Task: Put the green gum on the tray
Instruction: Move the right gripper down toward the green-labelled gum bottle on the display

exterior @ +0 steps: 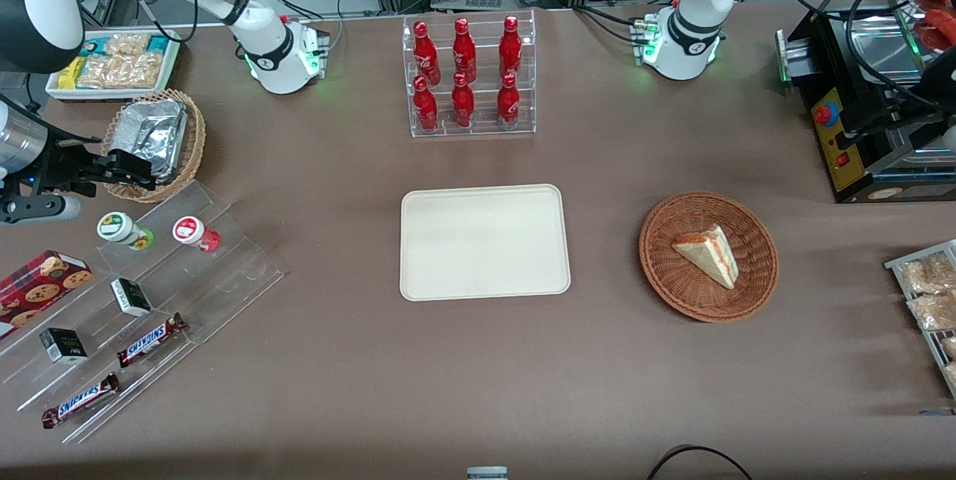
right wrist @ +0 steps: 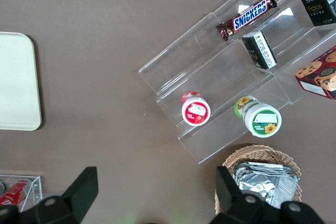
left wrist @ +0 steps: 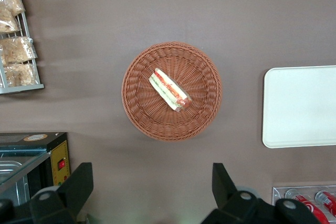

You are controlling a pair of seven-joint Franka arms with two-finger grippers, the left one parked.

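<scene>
The green gum (exterior: 119, 228) stands on the top step of a clear acrylic rack (exterior: 224, 271), beside a similar red gum bottle (exterior: 193, 232). In the right wrist view the green gum (right wrist: 262, 119) shows a white lid with a green mark, next to the red one (right wrist: 196, 111). The cream-beige tray (exterior: 484, 241) lies bare at the table's middle; its corner shows in the right wrist view (right wrist: 16, 82). My right gripper (exterior: 131, 166) hovers over bare table beside the foil basket, a little farther from the front camera than the green gum. It is open (right wrist: 156, 187) and empty.
A wicker basket (exterior: 196, 138) holds a foil pack. The rack also carries Snickers bars (exterior: 149, 340) and small dark boxes (exterior: 131, 296). A cookie box (exterior: 41, 282) lies beside it. A bottle rack (exterior: 469, 77) and a sandwich basket (exterior: 708, 256) flank the tray.
</scene>
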